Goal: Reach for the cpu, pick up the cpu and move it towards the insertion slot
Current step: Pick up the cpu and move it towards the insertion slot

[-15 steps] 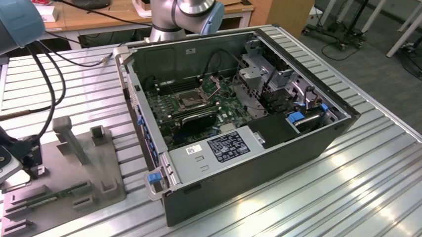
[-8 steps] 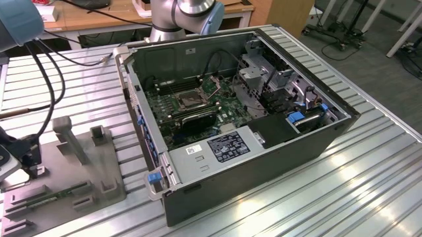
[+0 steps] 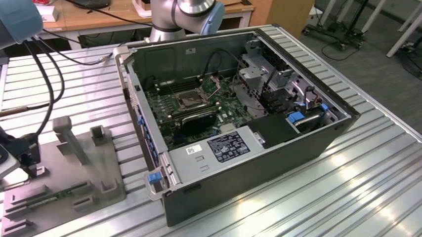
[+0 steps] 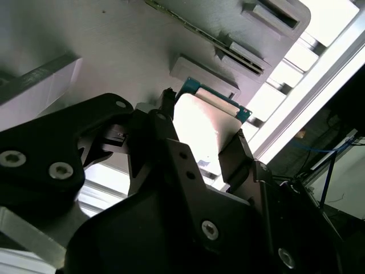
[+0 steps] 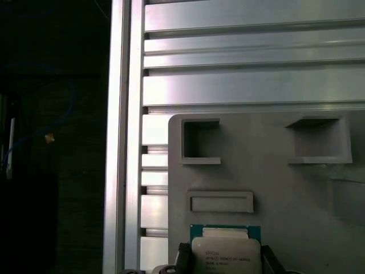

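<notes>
The cpu [image 5: 226, 251], a silvery square chip with a thin green rim, sits between the two black fingers of my gripper [image 5: 223, 261] over the grey fixture plate [image 5: 285, 188]. In the second wrist view the cpu [image 4: 202, 128] shows bright between a finger [image 4: 166, 105] on one edge and the other finger against the opposite edge; the gripper [image 4: 199, 132] looks shut on it. In the exterior view my gripper [image 3: 28, 165] is low at the far left, over the fixture plate [image 3: 76, 170]. The insertion slot [image 3: 191, 100], a square socket with a dark centre, lies on the green motherboard [image 3: 173, 121] inside the open computer case.
The open computer case [image 3: 264, 163] lies on its side on the ribbed aluminium table [image 3: 343, 192], to the exterior view's right of the fixture. A green memory stick [image 3: 49, 197] and upright grey holders [image 3: 69, 138] stand on the fixture. Black cables [image 3: 46, 74] hang near the arm.
</notes>
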### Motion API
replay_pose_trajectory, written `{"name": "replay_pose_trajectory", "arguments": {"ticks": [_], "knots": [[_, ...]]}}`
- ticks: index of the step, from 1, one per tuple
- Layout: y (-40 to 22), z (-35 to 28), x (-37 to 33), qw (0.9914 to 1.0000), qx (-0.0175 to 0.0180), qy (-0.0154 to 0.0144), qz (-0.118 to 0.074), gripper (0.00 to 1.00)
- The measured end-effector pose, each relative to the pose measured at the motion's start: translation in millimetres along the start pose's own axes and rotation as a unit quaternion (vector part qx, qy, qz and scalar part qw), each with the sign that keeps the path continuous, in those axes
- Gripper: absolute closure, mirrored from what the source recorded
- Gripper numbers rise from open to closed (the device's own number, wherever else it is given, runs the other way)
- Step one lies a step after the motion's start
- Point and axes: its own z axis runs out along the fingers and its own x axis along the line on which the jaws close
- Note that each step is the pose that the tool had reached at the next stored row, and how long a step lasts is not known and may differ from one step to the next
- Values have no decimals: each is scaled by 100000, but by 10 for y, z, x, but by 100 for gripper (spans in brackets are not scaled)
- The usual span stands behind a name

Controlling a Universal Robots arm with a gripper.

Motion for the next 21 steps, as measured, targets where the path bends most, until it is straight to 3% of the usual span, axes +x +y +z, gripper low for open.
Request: {"name": "replay_pose_trajectory", "arguments": {"ticks": [21], "knots": [[3, -86, 0, 100000, 51, 1, 171, 45]]}}
